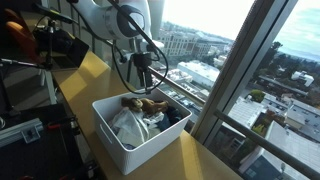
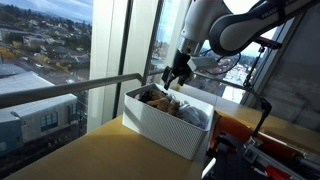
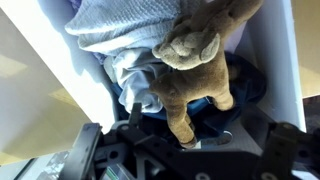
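Hovering gripper above white bin; brown plush toy atop clothes

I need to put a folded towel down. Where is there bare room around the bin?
Bare wooden counter stretches beside the white bin, plus a strip between bin and window frame. Inside the bin it's crowded: clothes and plush toy under the gripper.

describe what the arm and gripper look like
The arm is white, with rounded, glossy links and darker joints. The gripper is black and boxy, with two black fingers seen in the wrist view. A thin black cable loops along the arm to the gripper. White lettering on a dark band can be made out.
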`<state>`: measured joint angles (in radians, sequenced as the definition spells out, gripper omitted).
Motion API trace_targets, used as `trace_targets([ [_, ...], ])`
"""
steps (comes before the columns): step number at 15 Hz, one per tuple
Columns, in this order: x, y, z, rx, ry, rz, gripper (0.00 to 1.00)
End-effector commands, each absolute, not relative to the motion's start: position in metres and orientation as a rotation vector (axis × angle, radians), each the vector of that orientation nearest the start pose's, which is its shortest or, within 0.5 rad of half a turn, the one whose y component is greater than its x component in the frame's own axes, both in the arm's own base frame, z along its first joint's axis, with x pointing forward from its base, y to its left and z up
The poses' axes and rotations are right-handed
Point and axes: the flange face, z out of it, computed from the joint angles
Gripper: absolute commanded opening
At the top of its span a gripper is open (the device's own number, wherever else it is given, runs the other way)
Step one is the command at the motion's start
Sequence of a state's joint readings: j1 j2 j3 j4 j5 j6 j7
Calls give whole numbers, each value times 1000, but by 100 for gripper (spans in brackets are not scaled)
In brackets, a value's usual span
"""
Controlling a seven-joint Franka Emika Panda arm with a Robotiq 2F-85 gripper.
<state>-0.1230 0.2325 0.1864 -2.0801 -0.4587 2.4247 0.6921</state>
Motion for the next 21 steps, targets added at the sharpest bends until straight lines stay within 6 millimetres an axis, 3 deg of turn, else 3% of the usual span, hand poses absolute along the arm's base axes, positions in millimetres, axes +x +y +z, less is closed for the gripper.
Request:
trace_targets([
  [1,634,22,260,-3294,589,-214,100],
  [5,646,9,179,-3286,692,-29,100],
  [10,644,-17,107,-3290,764,135,100],
  [11,643,-21,97,-3272,769,162,75],
  [12,642,-24,92,-3263,777,172,74],
  [14,643,-24,95,-3241,773,170,60],
  [21,640,-8,153,-3169,656,120,12],
])
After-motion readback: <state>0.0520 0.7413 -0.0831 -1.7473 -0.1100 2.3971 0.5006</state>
